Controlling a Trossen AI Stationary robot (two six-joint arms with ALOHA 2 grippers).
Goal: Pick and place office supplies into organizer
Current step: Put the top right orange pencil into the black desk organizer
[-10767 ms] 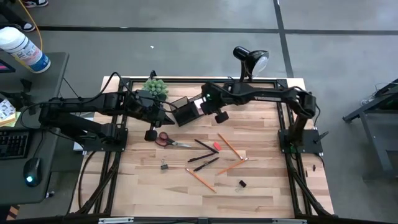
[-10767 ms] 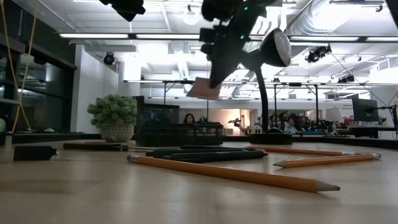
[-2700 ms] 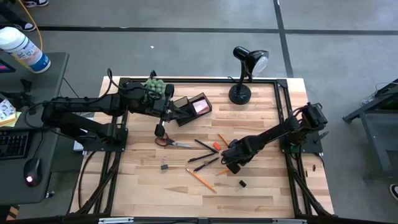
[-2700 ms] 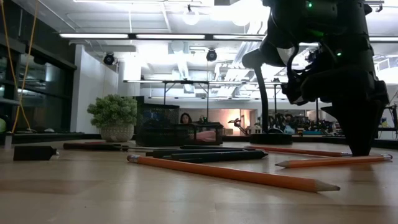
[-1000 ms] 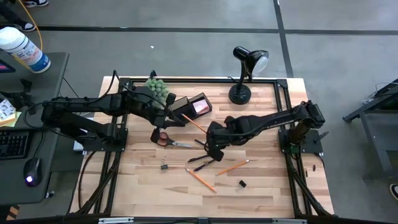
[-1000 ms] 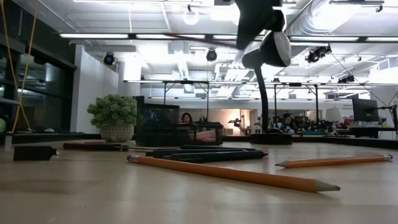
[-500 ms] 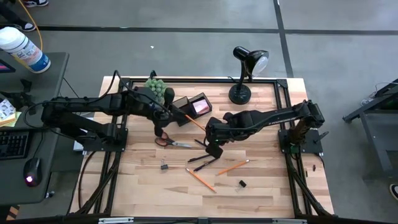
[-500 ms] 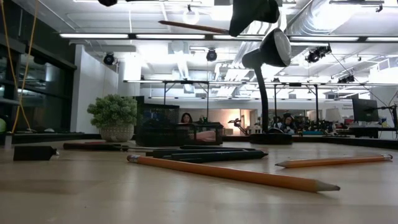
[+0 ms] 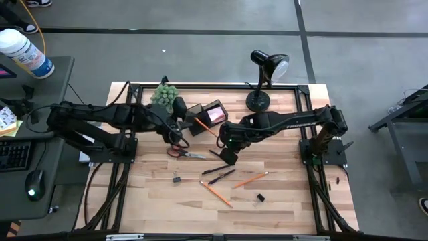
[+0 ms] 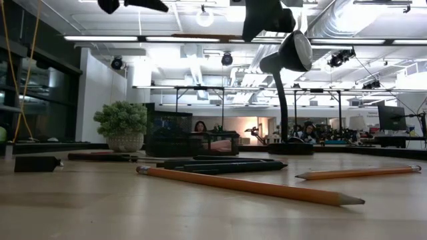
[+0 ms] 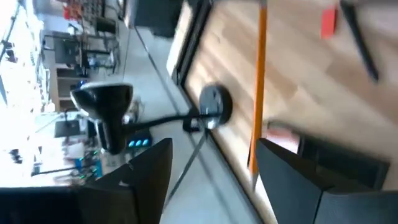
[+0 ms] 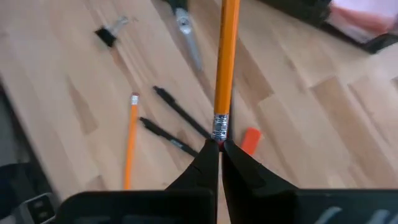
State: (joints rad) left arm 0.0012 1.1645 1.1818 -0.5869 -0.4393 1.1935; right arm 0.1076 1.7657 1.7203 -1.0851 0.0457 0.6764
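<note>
right gripper (image 12: 219,144) jaws clamped on pencil (image 12: 224,62) eraser end, tip hidden behind left gripper (image 9: 179,122), jaws spread, empty, organizer (image 9: 204,114) contents blurred, no readable labels

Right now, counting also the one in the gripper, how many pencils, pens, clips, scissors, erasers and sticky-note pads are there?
Orange pencils: 3, one of them held by the right gripper
Black pens: 3
Black clips: 2
Red-handled scissors: 1
Red eraser: 1
Pink sticky-note pad: 1
Total: 11
</note>
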